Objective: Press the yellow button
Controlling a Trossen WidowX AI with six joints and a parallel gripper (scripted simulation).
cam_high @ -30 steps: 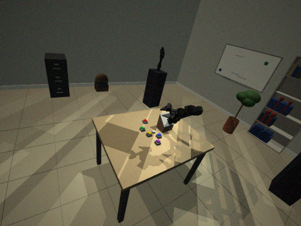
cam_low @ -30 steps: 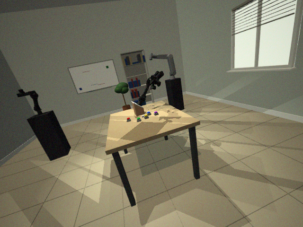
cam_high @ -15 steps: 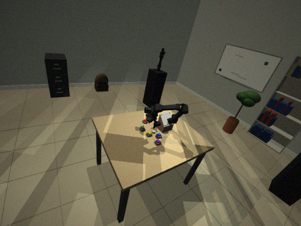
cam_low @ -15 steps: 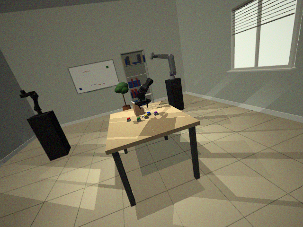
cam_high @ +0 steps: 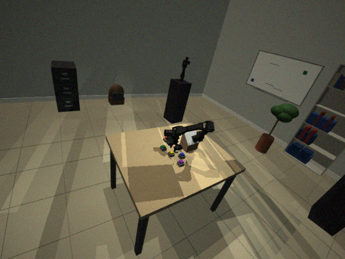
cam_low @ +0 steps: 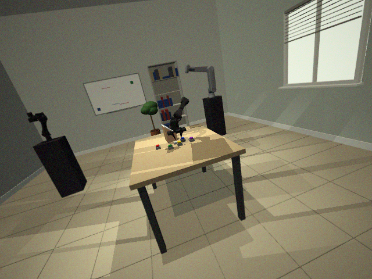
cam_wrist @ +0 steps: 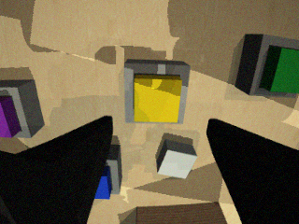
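The 1 press is not yet made: the gripper (cam_wrist: 159, 149), fingers partly apart and holding nothing, hangs above the yellow button (cam_wrist: 157, 97), which sits unpressed on the tabletop (cam_wrist: 93, 7) between purple and green.

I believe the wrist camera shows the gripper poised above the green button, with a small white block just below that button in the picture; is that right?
Not quite: in the wrist view the gripper is poised above the yellow square button, not the green one, which sits off to the right edge. The small white block does lie just below the yellow button in the picture.
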